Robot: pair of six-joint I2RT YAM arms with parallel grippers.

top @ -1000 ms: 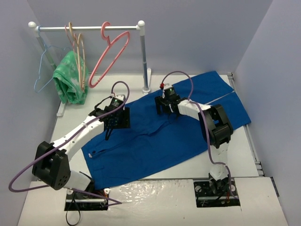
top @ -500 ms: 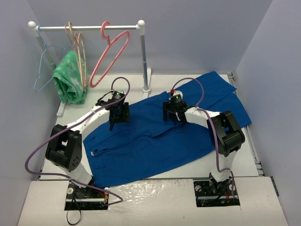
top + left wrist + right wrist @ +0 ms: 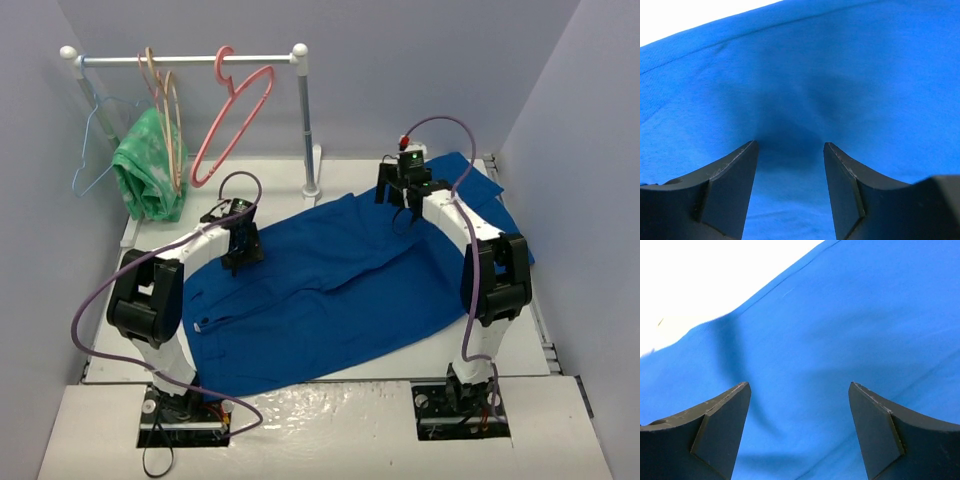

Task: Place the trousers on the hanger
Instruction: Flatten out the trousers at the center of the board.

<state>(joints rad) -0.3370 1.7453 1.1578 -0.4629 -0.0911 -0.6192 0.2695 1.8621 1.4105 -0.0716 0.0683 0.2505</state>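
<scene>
**Both hands open over the far edge of the trousers**

Pale lilac walls on three sides, a white worktop (image 3: 520, 330) below. Across it, a flat diagonal spread of the trousers (image 3: 330, 290): waist toward the near-left corner, leg ends at the far-right corner, long axis from one corner to the other. At the far-left corner, a rack with a rail (image 3: 185, 59). On the rail, the hanger (image 3: 268, 84), well apart from the cloth, beside a beige hanger (image 3: 172, 130), a thin blue wire hanger (image 3: 85, 160) and a green cloth (image 3: 148, 170).

Low over the far long edge near the hip end, the left hand (image 3: 236, 262), jaws apart, nothing pinched. In its wrist view, fingertips (image 3: 737, 165) down at the cloth with a dark dimple between them; contact likely, not certain. Over the same far edge, up by the legs, the right hand (image 3: 403, 210), jaws wide apart and empty. Just beyond its fingers (image 3: 732, 405), the hem line and bare worktop.

Judged from this: no grasp made yet, task barely begun. Hanger up and straight beyond the left hand, far to the left of the right one, left arm clearly the nearer. Probably a pinch along the far edge first, then a lift or fold across the long axis. Bare room in a strip between the trousers and the rack foot and in a band along the near edge. Little room at the far-right corner, with the wall near the leg ends.
</scene>
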